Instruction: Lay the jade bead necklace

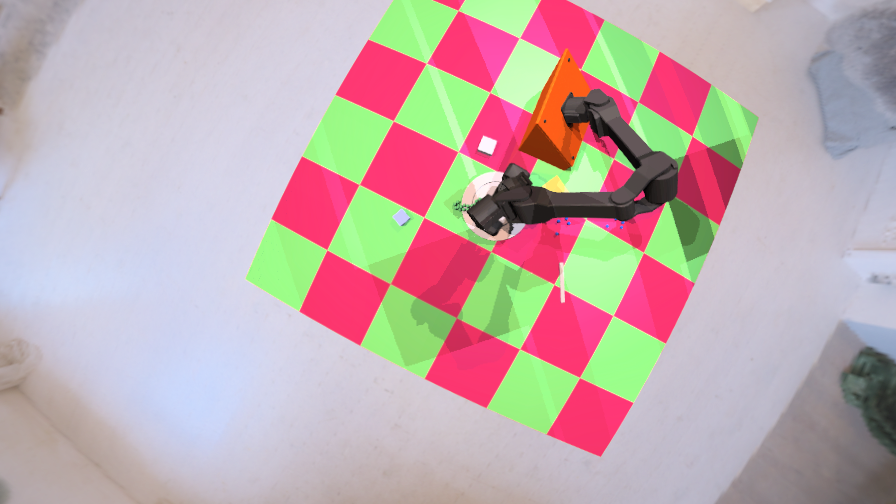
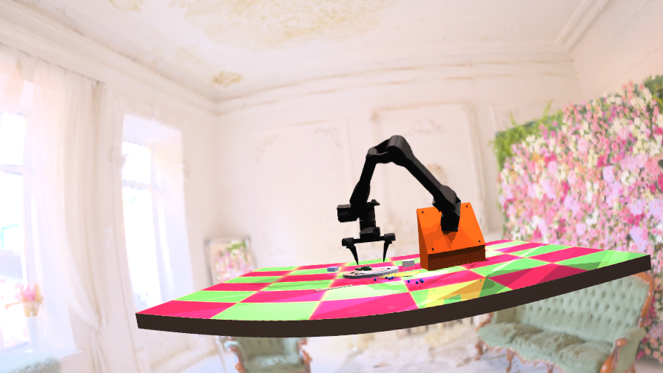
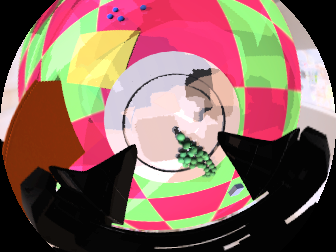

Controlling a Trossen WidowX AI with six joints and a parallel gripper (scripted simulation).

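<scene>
The jade bead necklace (image 1: 462, 206) (image 2: 363, 269) (image 3: 195, 156) lies bunched in a green clump. In the wrist view it runs from inside the groove ring, across the ring's near part and over the rim of the round white bead board (image 1: 478, 192) (image 2: 392, 272) (image 3: 114, 120). The rest of the visible groove holds no beads. My gripper (image 2: 371, 263) (image 3: 178, 142) is open and empty, pointing down a little above the board. Its fingers stand apart, with the clump below and between them in the wrist view. In the top view the arm hides the fingertips and part of the board.
The orange base block (image 1: 554, 112) (image 2: 449, 243) stands near the board. A yellow patch (image 1: 555, 183) (image 3: 100, 57) lies beside the board. A white block (image 1: 486, 145), a blue-grey block (image 1: 401, 217) (image 3: 236, 189), several small blue beads (image 3: 120, 18) and a thin white stick (image 1: 562, 282) lie around.
</scene>
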